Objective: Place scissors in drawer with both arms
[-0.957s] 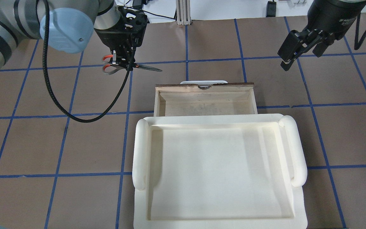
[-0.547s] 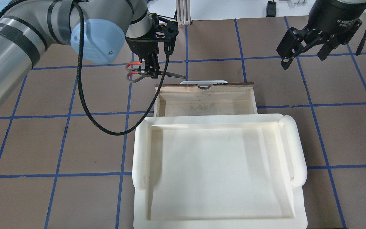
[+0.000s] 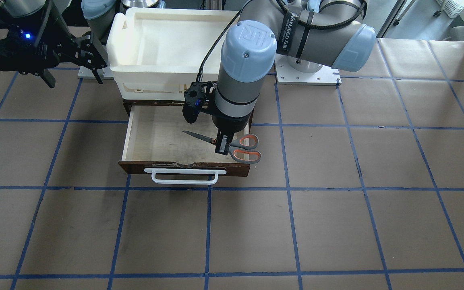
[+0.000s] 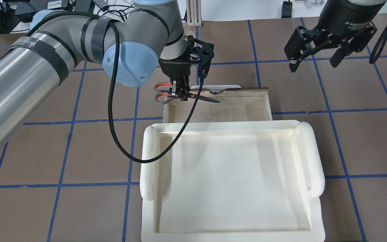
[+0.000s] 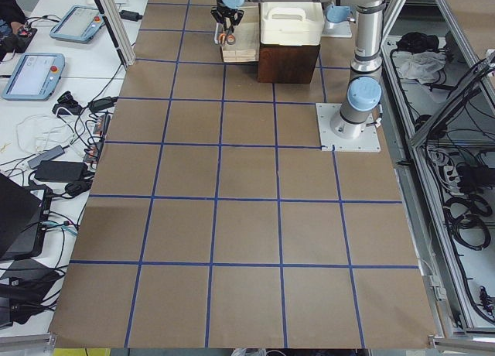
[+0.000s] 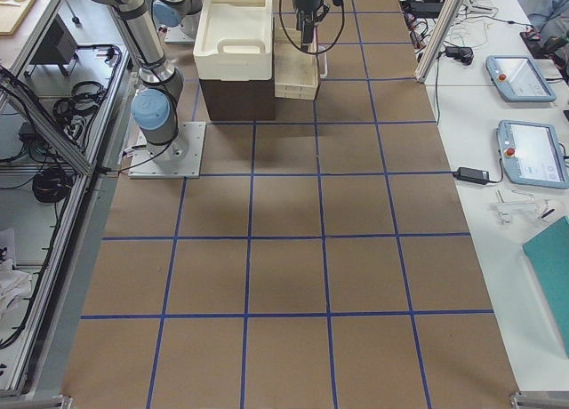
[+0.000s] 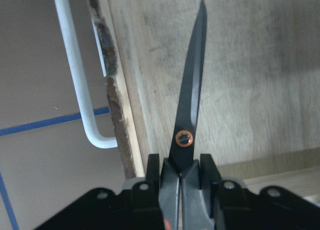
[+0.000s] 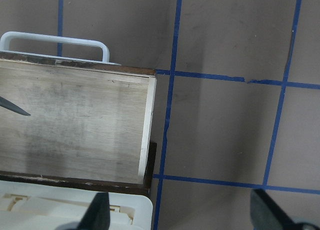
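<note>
From across the counter (image 3: 336, 225), the left fingers (image 3: 223, 146) are clenched on the scissors (image 3: 204, 139) just behind the pivot. The closed blades reach over the pale floor of the open drawer (image 3: 155, 133), and the orange-lined loops stick out past its side wall on the robot's left. The right fingers (image 3: 49, 79) are spread and grasp nothing, off beside the white tray (image 3: 113, 44).

From overhead, the scissors lie level near the drawer's front corner, tip pointing toward the robot's right. The right fingers hang well apart from them, beyond the drawer's other end.

The left wrist camera shows the pivot screw just ahead of the fingertips, with the white bar handle (image 7: 75, 65) to one side.

The right wrist camera catches only the blade tip over the drawer floor.

Both side views are too small to add detail.
</note>
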You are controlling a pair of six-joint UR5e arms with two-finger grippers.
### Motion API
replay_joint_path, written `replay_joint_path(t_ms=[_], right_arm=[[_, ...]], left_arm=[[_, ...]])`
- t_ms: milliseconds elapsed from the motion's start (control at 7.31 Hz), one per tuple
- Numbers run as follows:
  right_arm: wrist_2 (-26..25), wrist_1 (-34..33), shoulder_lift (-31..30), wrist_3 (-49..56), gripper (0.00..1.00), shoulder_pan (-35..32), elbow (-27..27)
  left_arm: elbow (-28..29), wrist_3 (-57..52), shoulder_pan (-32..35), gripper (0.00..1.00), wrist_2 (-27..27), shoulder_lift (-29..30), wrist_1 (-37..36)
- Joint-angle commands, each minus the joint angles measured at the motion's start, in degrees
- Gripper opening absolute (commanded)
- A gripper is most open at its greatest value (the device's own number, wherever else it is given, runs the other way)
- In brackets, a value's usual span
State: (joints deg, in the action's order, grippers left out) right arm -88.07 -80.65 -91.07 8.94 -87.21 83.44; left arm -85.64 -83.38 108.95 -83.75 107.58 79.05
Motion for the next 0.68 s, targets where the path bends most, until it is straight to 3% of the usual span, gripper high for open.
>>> replay_joint_path(t_ms=[0, 547], right_arm=[[0.09, -0.12, 0.01, 0.11, 1.00, -0.16, 0.06], [0.01, -0.21, 0.10, 0.28, 1.00, -0.16, 0.14]], left_arm=[[-0.84, 0.14, 2.48, 0.00, -0.01, 0.09, 0.05], [-1.64, 0.59, 3.72, 0.00, -0.01, 0.97, -0.03]])
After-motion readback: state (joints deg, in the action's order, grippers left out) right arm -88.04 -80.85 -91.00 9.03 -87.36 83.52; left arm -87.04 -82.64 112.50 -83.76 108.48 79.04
